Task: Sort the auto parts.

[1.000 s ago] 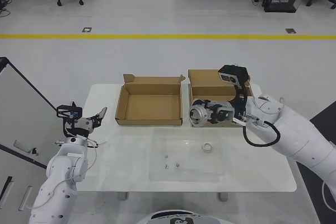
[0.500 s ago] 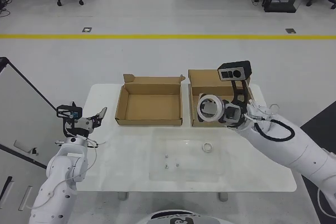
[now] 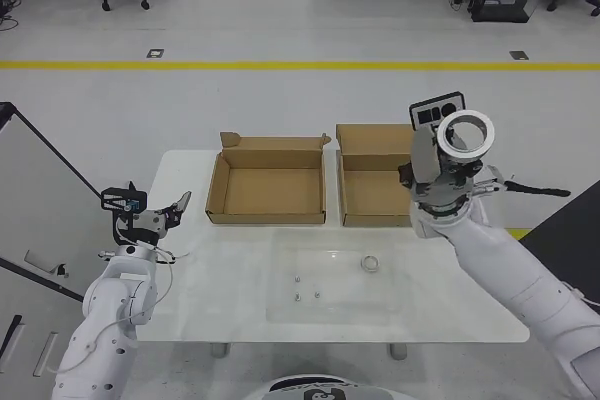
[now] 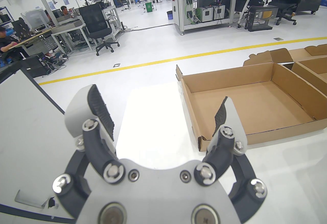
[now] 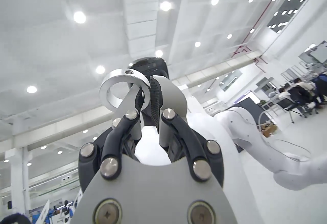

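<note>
Ring (image 5: 108, 98) sits pinched in upturned right hand (image 5: 146, 91).

The left arm is bent low at the robot's side, its wrist about level, and the left gripper (image 4: 159, 97) has its fingers spread wide. The right arm is lifted high with the wrist tipped upward. The right gripper (image 5: 147, 92) is clamped on a metal ring (image 5: 106, 97), seemingly with one finger inside it.

Yellow floor line (image 3: 300, 65) runs across at 12 o'clock. Floor plate (image 3: 155, 52) at 11, second plate (image 3: 519, 54) at 1, both just beyond it. White panel (image 3: 30, 190), poss. a cabinet side, at 9. Black office chair (image 4: 98, 25) and green bin (image 4: 148, 7) in the room behind.
</note>
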